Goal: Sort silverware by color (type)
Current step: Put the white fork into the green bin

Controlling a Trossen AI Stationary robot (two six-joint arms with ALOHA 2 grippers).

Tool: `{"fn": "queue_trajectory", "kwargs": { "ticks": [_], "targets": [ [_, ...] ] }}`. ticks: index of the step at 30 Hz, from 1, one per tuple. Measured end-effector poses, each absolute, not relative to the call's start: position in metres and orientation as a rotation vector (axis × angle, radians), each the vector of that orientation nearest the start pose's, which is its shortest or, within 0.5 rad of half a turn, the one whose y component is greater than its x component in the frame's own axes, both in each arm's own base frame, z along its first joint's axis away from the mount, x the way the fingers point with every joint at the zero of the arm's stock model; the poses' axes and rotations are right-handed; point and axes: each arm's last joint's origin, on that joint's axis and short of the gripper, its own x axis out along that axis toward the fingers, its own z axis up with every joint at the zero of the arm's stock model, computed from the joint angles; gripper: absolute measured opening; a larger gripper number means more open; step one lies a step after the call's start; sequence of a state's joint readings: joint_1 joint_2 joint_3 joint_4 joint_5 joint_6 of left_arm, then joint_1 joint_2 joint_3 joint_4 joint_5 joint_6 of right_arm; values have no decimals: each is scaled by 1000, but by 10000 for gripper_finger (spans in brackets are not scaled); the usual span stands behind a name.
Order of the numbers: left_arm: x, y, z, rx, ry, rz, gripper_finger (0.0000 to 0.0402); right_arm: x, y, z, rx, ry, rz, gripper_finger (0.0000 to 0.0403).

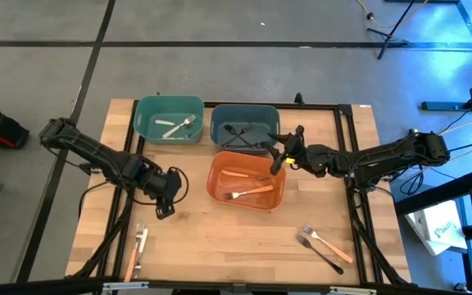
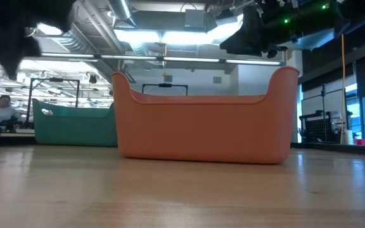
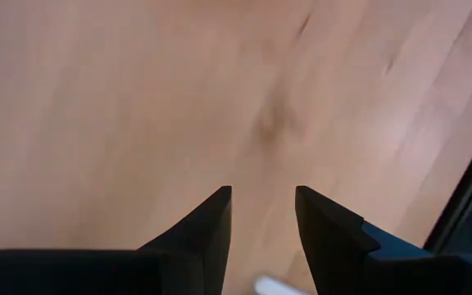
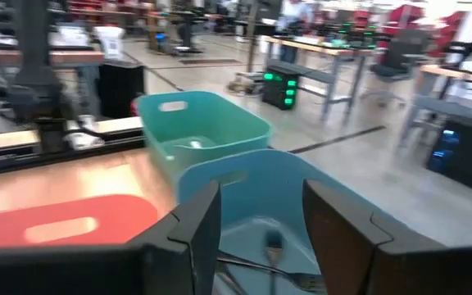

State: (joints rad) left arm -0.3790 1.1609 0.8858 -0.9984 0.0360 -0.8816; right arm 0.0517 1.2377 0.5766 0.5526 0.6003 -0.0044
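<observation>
My right gripper (image 1: 280,157) (image 4: 260,188) hangs open and empty over the blue-grey bin's (image 1: 244,124) (image 4: 252,184) near-right corner, beside the orange bin (image 1: 247,179) (image 2: 204,120). Black forks (image 1: 238,131) (image 4: 273,256) lie in the blue-grey bin. White pieces (image 1: 177,125) lie in the teal bin (image 1: 169,119), and orange ones (image 1: 248,190) in the orange bin. My left gripper (image 1: 165,210) (image 3: 263,192) is open over bare wood, left of the orange bin. On the table lie a white and an orange piece (image 1: 138,248) near the front left, and an orange fork (image 1: 328,242) and a black fork (image 1: 318,251) near the front right.
The three bins stand close together in the table's (image 1: 220,238) far middle. The teal bin (image 2: 75,123) shows behind the orange one in the low view. A dark frame runs along the table edges (image 1: 352,164). Bare wood lies between the two groups of loose silverware.
</observation>
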Motion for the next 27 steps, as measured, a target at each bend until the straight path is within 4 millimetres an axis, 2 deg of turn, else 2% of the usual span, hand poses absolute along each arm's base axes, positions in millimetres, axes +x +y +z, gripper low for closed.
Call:
{"fn": "queue_trajectory", "kwargs": {
  "ticks": [6, 12, 18, 22, 27],
  "targets": [
    [169, -84, 218, -669, 1476, 281, 131, 257, 1, 242, -22, 84, -415, 161],
    [154, -93, 198, -755, 1570, 400, 131, 260, 5, 239, 108, 84, -272, 161],
    [139, -111, 193, -786, 1596, 458, 131, 267, 18, 230, 163, 95, -157, 161],
    [131, -122, 193, -789, 1585, 488, 131, 268, 29, 233, 169, 54, -113, 161],
    [128, -137, 192, -801, 1555, 428, 131, 267, 38, 237, 167, 19, -84, 161]
  ]
}}
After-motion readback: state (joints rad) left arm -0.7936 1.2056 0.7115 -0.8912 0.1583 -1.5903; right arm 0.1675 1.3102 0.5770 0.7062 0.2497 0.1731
